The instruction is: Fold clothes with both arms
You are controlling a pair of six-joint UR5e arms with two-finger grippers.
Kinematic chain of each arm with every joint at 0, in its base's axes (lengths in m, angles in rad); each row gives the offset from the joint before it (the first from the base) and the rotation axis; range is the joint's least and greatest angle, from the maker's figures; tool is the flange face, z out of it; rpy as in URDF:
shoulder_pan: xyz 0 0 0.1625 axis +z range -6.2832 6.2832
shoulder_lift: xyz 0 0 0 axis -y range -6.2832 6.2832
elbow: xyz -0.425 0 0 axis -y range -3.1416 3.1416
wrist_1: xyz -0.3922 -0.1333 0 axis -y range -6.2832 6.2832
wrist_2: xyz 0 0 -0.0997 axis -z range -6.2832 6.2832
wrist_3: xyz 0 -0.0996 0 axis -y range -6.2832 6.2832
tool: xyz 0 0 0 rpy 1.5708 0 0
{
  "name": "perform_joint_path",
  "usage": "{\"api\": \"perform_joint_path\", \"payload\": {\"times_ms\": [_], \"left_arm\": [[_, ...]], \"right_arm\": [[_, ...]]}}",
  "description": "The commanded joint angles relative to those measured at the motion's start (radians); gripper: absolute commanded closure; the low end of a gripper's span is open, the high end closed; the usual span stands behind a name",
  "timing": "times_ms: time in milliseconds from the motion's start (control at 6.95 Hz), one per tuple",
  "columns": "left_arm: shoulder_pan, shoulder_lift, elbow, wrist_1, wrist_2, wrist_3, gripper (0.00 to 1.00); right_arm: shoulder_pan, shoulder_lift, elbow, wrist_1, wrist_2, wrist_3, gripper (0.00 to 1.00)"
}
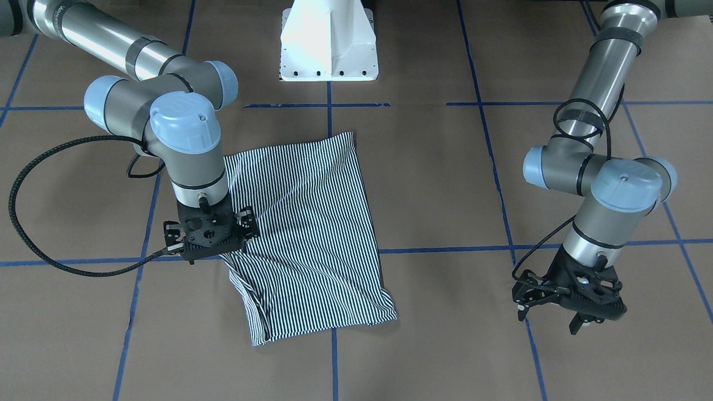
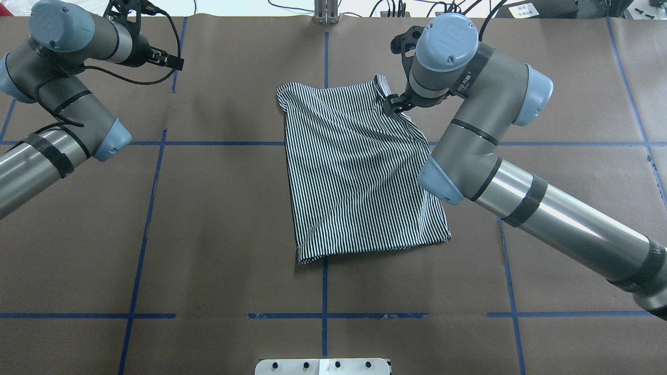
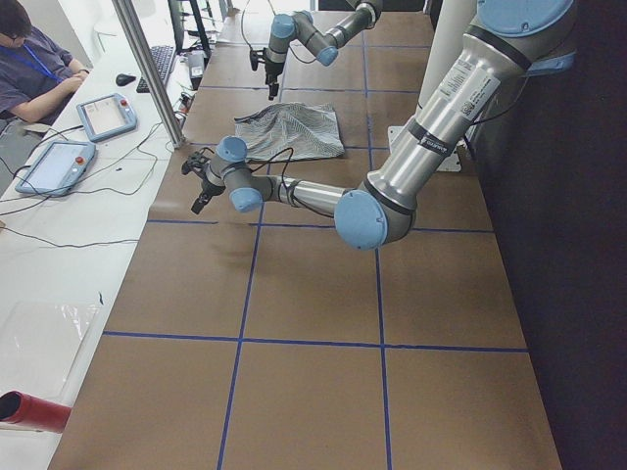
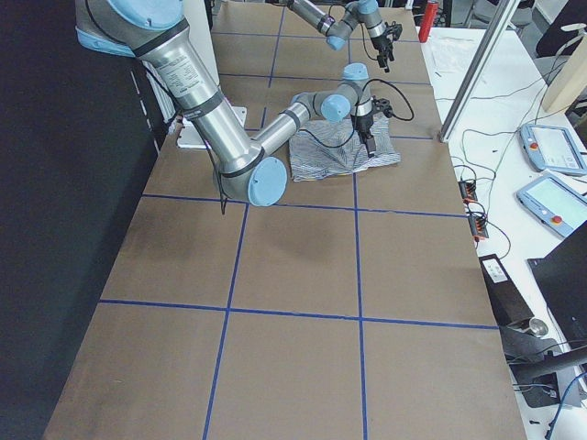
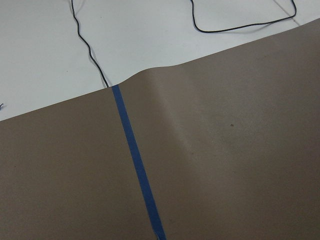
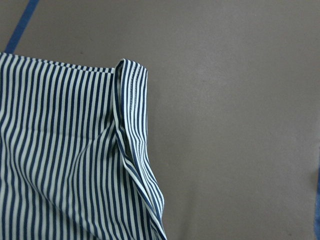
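The striped polo shirt [image 1: 312,234] lies folded into a rough rectangle on the brown table, with its collar and placket hidden. It also shows in the overhead view [image 2: 354,177] and the right wrist view [image 6: 60,150], where a folded hem edge stands up slightly. My right gripper [image 1: 214,236] points down over the shirt's far edge on the robot's right [image 2: 392,104]. Its jaws look spread and hold nothing. My left gripper [image 1: 551,317] is open and empty, well away from the shirt near the table's far left edge [image 2: 169,56].
The white pedestal base [image 1: 328,50] stands at the robot's side of the table. Blue tape lines [image 2: 324,271] grid the brown surface. In the left wrist view the brown cover ends at a white surface with black cables [image 5: 90,50]. An operator [image 3: 29,69] sits beside teach pendants [image 3: 106,116].
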Motion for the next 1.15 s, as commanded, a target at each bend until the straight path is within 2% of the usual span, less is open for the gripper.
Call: {"api": "perform_joint_path", "payload": {"times_ms": [0,288,431,1007], "left_arm": [[0.000,-0.001,-0.011,-0.001,0.000,0.000,0.00],[0.000,0.000,-0.024,-0.001,0.000,0.000,0.00],[0.000,-0.001,-0.024,-0.001,0.000,0.000,0.00],[0.000,-0.001,-0.031,-0.001,0.000,0.000,0.00]], "right_arm": [[0.002,0.143,-0.198,0.005,0.002,0.021,0.00],[0.000,0.164,-0.279,0.019,0.002,0.014,0.00],[0.000,0.184,-0.350,0.081,0.000,0.014,0.00],[-0.004,0.199,-0.413,0.082,-0.006,0.011,0.00]]}}
